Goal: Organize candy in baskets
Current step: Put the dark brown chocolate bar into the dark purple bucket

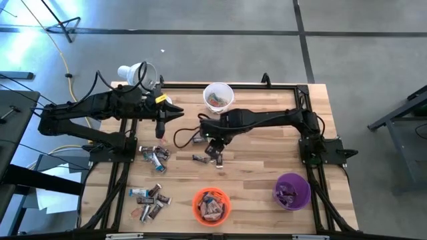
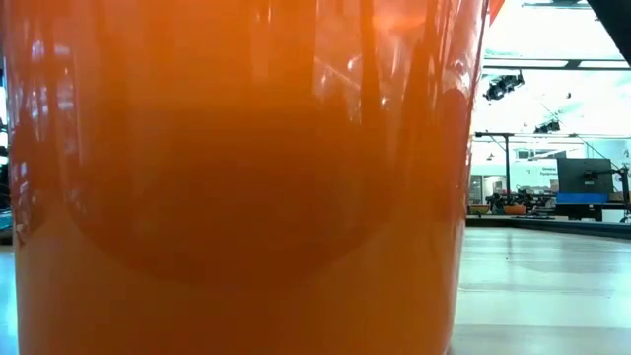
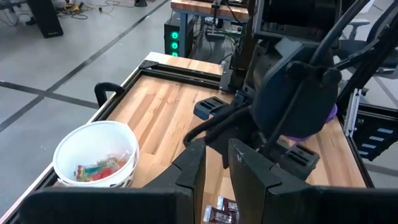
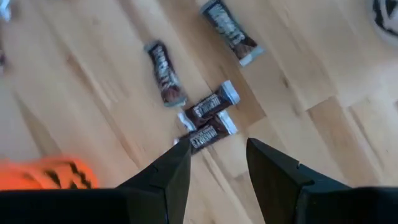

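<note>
My right gripper (image 1: 215,149) hangs open over the middle of the table, fingers pointing steeply down. Its wrist view shows two dark brown candy bars (image 4: 208,133) lying on the wood just beyond the fingertips (image 4: 217,163), with two more bars (image 4: 163,73) farther off. My left gripper (image 1: 162,128) hovers left of centre, its fingers (image 3: 216,167) a narrow gap apart with nothing between them. The white basket (image 1: 218,97) stands at the far edge, the orange basket (image 1: 211,205) at the near edge and the purple basket (image 1: 291,190) at the near right; each holds candy.
Loose candy lies in a heap (image 1: 153,155) below my left gripper and in another (image 1: 150,197) at the near left. A white lamp (image 1: 137,72) stands at the far left corner. The orange basket's wall (image 2: 237,197) fills the low view. A black frame (image 1: 313,133) borders the table.
</note>
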Motion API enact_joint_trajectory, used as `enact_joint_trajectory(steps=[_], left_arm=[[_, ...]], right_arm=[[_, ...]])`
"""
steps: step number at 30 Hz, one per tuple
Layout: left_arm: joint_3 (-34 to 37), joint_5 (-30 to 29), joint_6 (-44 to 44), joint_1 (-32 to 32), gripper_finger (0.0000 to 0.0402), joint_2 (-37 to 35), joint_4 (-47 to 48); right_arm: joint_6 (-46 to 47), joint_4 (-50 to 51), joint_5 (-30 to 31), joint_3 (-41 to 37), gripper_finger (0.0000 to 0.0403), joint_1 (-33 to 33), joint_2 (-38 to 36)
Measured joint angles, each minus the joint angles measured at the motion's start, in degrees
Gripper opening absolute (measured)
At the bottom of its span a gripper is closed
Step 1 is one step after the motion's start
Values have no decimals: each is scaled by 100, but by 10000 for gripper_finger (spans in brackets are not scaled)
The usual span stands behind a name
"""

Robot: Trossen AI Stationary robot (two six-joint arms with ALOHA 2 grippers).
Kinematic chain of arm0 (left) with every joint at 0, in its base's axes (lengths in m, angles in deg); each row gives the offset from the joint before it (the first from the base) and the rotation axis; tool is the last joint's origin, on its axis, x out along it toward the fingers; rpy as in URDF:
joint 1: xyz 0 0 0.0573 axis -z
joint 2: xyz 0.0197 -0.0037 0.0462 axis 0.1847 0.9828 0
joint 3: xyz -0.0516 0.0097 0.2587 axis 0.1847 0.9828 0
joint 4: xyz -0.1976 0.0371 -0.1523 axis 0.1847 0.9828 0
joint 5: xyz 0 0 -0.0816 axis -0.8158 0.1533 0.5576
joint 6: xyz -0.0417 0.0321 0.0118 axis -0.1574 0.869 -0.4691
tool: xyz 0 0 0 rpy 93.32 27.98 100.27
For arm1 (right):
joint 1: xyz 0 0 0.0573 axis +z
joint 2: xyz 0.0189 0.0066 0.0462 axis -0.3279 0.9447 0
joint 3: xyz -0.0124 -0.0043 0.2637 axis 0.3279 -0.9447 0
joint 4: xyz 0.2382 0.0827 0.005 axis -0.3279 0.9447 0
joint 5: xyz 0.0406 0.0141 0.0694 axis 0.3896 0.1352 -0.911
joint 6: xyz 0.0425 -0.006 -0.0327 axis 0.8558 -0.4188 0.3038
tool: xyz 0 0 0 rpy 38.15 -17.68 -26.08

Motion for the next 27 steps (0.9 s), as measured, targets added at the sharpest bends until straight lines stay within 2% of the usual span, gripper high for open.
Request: enact_joint_trajectory(steps=[5,9,12,14,16,21,27], left_arm=[[0,1,0,0,55,0,-1],[0,0,0,5,55,0,38],[0,1,-4,9,55,0,103],[0,2,-4,9,55,0,171],[0,8,-4,9,55,0,228],[0,131,4,9,55,0,284],[0,133,43,9,55,0,299]], right_arm=[[597,-120,735,0,144,164,89],[2576,-113,1415,-6,132,284,226],[3625,-126,1977,-6,126,381,338],[4061,-133,1971,-4,124,462,451],[4266,-139,1691,-4,124,519,597],[4284,-380,1084,-4,123,592,1019],[4276,-551,1030,-4,123,584,1417]])
